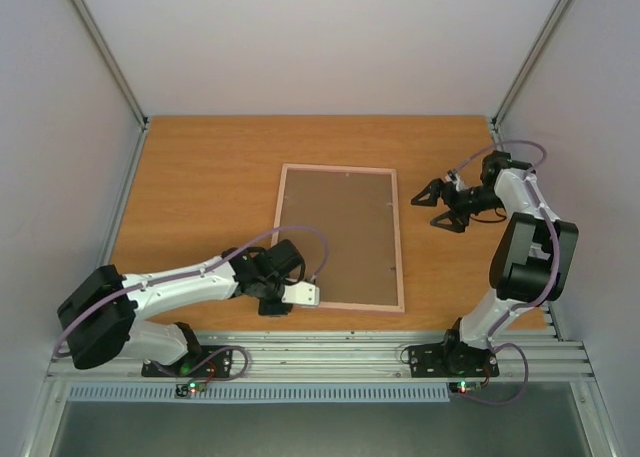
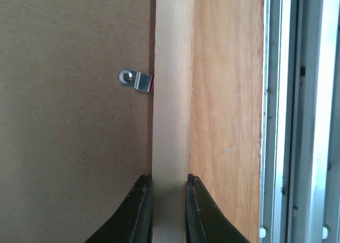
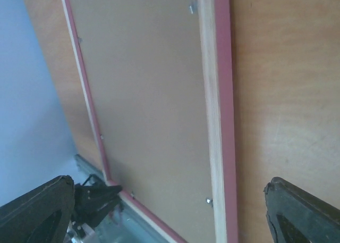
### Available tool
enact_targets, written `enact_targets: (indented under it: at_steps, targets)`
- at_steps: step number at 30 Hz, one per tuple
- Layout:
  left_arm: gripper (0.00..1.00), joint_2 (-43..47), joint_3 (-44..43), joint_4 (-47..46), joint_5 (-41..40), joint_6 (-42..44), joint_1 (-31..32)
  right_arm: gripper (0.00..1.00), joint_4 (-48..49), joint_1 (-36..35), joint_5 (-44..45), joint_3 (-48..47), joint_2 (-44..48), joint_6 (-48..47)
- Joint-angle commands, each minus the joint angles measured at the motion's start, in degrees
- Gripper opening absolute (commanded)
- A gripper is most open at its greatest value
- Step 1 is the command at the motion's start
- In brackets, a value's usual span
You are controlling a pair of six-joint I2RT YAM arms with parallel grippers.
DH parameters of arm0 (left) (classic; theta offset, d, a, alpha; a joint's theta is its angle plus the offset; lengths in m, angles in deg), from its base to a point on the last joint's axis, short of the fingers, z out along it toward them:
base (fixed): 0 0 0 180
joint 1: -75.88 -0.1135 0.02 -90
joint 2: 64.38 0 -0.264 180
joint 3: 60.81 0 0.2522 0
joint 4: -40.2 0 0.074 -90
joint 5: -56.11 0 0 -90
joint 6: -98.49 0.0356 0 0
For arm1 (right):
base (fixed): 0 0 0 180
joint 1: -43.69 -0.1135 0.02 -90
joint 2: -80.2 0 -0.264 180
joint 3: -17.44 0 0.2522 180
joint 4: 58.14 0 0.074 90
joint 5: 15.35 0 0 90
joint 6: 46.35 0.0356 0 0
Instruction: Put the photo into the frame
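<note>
The frame (image 1: 398,237) lies back up in the middle of the table, its narrow pink rim (image 3: 223,120) around a plain brown backing board (image 1: 335,237). The photo is hidden. My left gripper (image 1: 312,295) is at the frame's near-left corner. Its jaws are shut on the frame's pale wooden rail (image 2: 171,94), one on each side, gripper (image 2: 169,182). A small metal clip (image 2: 135,81) holds the board (image 2: 69,147) against that rail. My right gripper (image 1: 432,209) hovers to the right of the frame, open and holding nothing, gripper (image 3: 170,211) seen above the frame's right side.
An aluminium rail (image 1: 320,357) runs along the table's near edge, close beside the held frame rail (image 2: 297,120). White walls and metal posts (image 1: 105,47) enclose the table on three sides. Bare wood tabletop (image 1: 200,187) surrounds the frame.
</note>
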Motion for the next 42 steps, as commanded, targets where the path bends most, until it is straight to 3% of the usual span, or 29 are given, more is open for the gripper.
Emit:
enact_targets:
  at_steps: [1,9,20,34,42]
  targets:
    - [0.01,3.60,-5.35,-0.15,4.76,-5.40,-2.49,0.97,-2.83,0.78,-7.97,3.64,-1.52,-0.57]
    - [0.00,7.77,-6.84,1.94,9.33,-5.54,-3.31,0.93,-2.47,0.47,-16.93,5.22,-9.14,-0.12]
    - [0.00,8.97,-8.67,5.10,14.40,-3.16,-3.45,0.90,1.17,-4.83,-20.17,6.56,-16.31,2.84]
    - [0.00,8.18,-7.99,5.32,17.81,0.99,-3.62,0.69,3.81,-11.88,-30.62,2.28,-27.66,5.33]
    - [0.01,6.42,-8.23,4.60,17.71,1.08,-6.07,0.42,1.11,-12.61,-31.28,-0.12,-28.85,3.39]
